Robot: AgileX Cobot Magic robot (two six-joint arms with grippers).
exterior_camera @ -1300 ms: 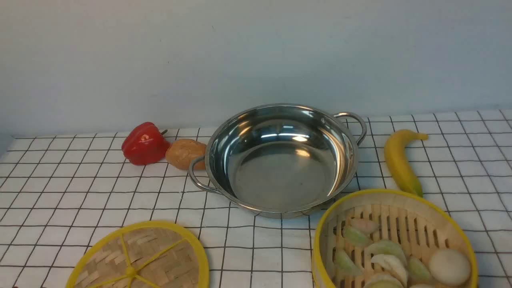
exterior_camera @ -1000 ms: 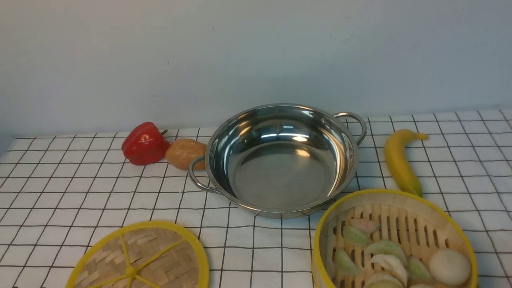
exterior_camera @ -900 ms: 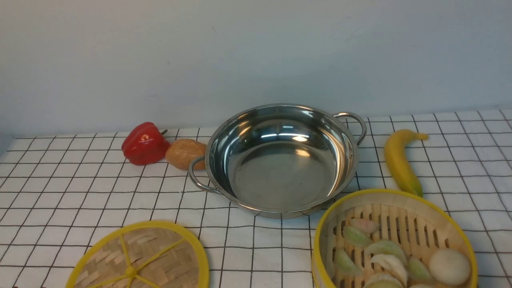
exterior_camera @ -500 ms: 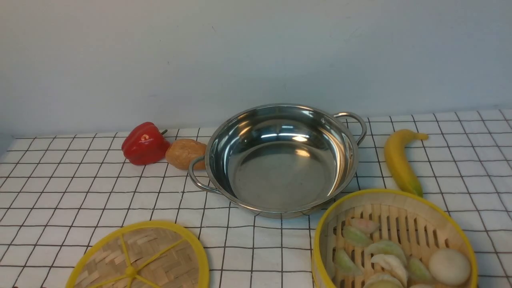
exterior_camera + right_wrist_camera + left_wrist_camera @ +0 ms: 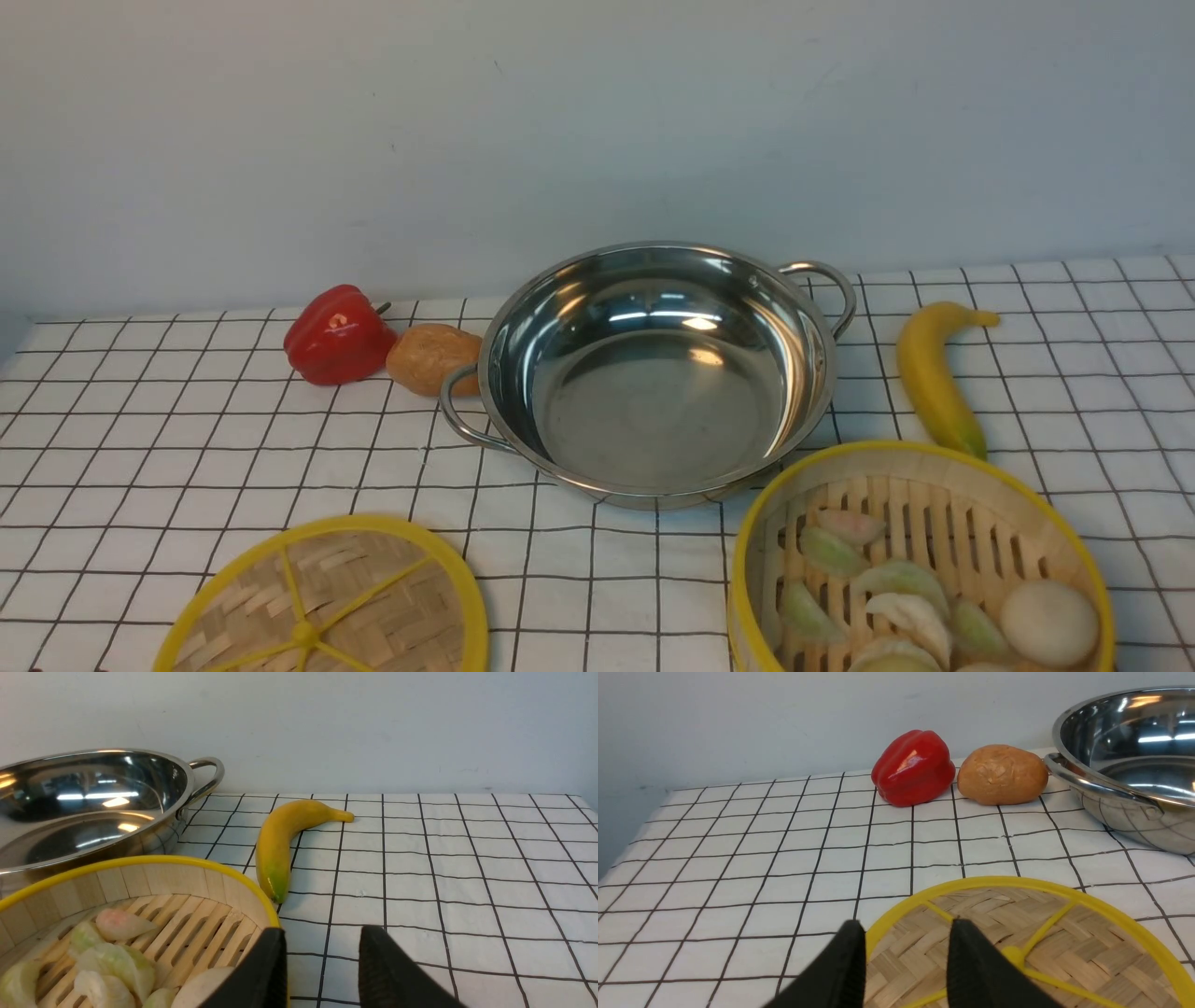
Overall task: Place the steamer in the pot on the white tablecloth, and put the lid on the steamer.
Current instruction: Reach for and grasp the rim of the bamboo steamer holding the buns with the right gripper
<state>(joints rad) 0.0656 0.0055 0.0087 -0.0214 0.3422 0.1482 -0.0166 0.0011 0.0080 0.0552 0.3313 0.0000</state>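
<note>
Approach step. The steamer [image 5: 934, 471] sits on the white tablecloth [image 5: 187, 420] beside the pot [image 5: 653, 411]. The right gripper [image 5: 322, 931], fingers part open, stands back from its rim; the left gripper [image 5: 906, 924], fingers part open, short of the lid [image 5: 373, 597]. The next move should pinch the steamer wall and lift.

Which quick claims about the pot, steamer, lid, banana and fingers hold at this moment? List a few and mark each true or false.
1. The pot is empty. True.
2. The steamer sits in the pot. False: it stands on the white tablecloth, in front of the pot and to its right.
3. The lid covers the steamer. False: it lies flat on the cloth at front left, apart from the steamer.
4. The banana lies to the right of the pot. True.
5. The left arm's fingers and the right arm's fingers are clamped shut. False: both pairs stand apart, gripping nothing.
</note>
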